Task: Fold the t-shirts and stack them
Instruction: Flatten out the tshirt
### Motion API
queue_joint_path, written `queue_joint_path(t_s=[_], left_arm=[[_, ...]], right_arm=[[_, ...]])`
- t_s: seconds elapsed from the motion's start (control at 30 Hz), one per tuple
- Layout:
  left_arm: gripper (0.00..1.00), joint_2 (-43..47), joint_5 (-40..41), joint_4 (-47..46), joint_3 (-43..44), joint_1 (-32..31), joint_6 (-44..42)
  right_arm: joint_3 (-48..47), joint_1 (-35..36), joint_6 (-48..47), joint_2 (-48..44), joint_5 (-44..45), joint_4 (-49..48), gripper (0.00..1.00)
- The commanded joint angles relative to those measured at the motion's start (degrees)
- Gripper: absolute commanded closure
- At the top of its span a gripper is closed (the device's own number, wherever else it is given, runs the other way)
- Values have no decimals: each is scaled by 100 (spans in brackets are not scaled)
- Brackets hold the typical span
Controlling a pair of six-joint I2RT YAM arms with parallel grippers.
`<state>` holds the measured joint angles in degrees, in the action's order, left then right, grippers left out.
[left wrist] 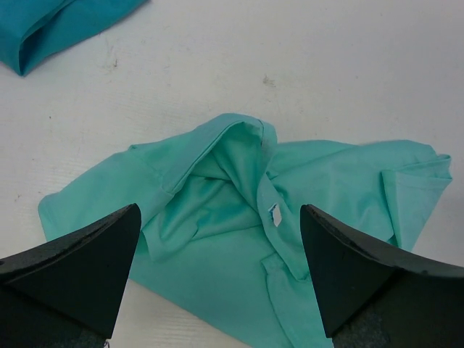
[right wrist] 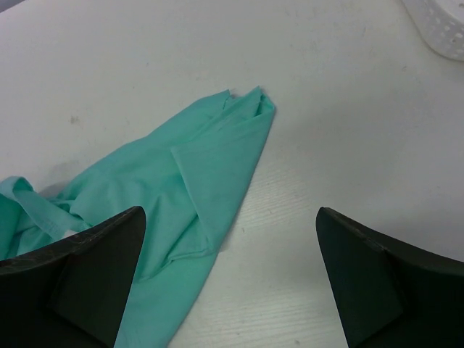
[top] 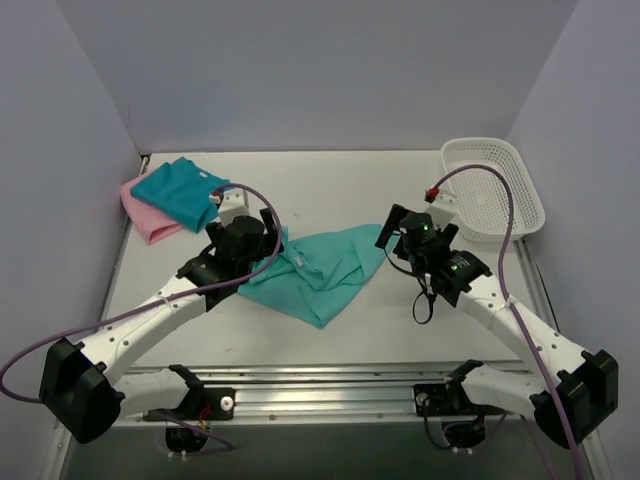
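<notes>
The crumpled light sea-green cotton t-shirt [top: 322,272] lies in the middle of the white table [top: 370,340], stretched crosswise between the arms, the left gripper [top: 268,232] over its collar end, the right gripper [top: 392,232] just off its pointed corner, both spread wide, holding nothing.

White plastic mesh basket [top: 492,190], at the far right of the scene as I see it from above: upright, perforated walls flaring to a rounded rim. One corner also shows at the top right of my right wrist view. It stands on a white table [top: 340,185] marked by faint scuffs and specks. Pale lavender walls [top: 320,70] enclose the table at left, far and right. A ribbed metal rail [top: 320,385] runs along the near edge.
</notes>
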<state>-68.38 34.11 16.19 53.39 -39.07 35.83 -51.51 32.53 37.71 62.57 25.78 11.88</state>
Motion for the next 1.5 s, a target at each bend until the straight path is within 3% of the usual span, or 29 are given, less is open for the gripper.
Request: queue_joint_path(t_s=[0.0,0.13,0.23,0.4,0.47,0.67,0.83,1.07,1.47], left_arm=[[0,52,166,112,-21,-39,143],[0,193,368,174,-144,-39,239],[0,255,718,438,-170,-48,441],[0,343,1282,1140,-179,-13,907],[0,387,1484,1351,-223,75,1136],[0,1149,1089,1133,-942,653,1224],[1,1766,1422,1545,-1093,901,1523],[2,2101,1467,1607,-1208,1024,1488],[3,2091,1362,1563,-1269,1094,1426]], right_arm=[[-8,78,-238,168,-187,-238,0],[-105,244,-405,423,-705,-799,0],[-341,849,-449,835,-698,-1108,0],[-1835,1974,-484,2433,-538,-994,0],[-2195,2099,-484,3047,-635,-1065,0],[-3391,2371,-405,4594,-1136,-1311,0],[-4418,2608,-317,5738,-1286,-1232,0],[-5624,2846,-203,6689,-1400,-854,0],[-6047,2969,-159,7033,-1392,-713,0]])
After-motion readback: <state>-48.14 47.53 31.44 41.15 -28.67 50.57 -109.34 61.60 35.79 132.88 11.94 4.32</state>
